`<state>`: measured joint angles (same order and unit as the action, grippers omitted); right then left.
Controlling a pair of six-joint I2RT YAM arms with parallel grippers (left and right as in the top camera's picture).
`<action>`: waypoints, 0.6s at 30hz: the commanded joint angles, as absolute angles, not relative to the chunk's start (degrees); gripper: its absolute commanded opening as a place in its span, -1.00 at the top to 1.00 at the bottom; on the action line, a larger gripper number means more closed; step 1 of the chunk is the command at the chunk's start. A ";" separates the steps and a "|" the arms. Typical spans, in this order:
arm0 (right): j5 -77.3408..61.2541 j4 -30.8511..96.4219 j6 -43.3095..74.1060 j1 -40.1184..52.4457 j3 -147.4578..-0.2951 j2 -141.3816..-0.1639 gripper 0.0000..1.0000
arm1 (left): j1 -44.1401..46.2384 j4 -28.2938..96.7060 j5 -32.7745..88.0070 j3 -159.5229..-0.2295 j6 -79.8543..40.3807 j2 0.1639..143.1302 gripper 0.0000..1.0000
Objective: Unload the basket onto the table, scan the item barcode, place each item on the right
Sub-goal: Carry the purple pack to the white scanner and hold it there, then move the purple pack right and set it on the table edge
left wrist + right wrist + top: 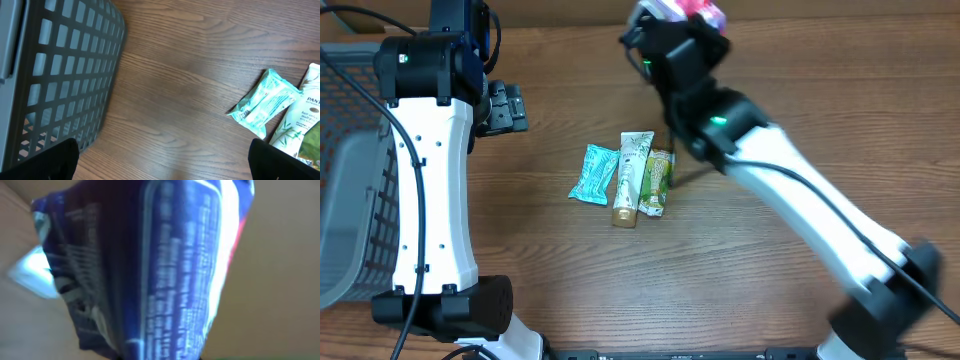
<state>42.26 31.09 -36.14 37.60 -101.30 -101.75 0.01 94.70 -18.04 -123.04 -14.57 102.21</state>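
Dark-blue packet (150, 270), with white print and a flash of pink and red along one edge, hangs in the air, pinched in the right gripper (672, 28), whose jaws are closed on it. It sits well beyond the cream tube (633, 176), toward the far edge of the table (800, 130) and a little to the right. From above only its pink and white end shows at the frame's top. In the right wrist view its long axis runs from top to bottom of the picture, leaning slightly, with the lines of print running the same way. It is so close to that camera that it blurs, and I cannot make out a barcode.

The tube, lettered "PANT", lies flat with its gold cap toward the robot. A teal wipes packet (592, 175) lies against the tube's left side, and a green packet (659, 182) touches its right side. The right arm (790, 195) crosses above the table just right of the green packet.

A grey mesh basket (350, 170) stands well to the left of the tube. The left gripper (505, 108) hangs between basket and tube, jaws spread wide and holding nothing.
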 commanded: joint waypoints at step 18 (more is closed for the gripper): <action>-17.61 61.63 12.03 -4.36 -83.37 -94.76 0.93 | 0.01 94.56 -18.37 -123.90 -13.93 101.36 -1.00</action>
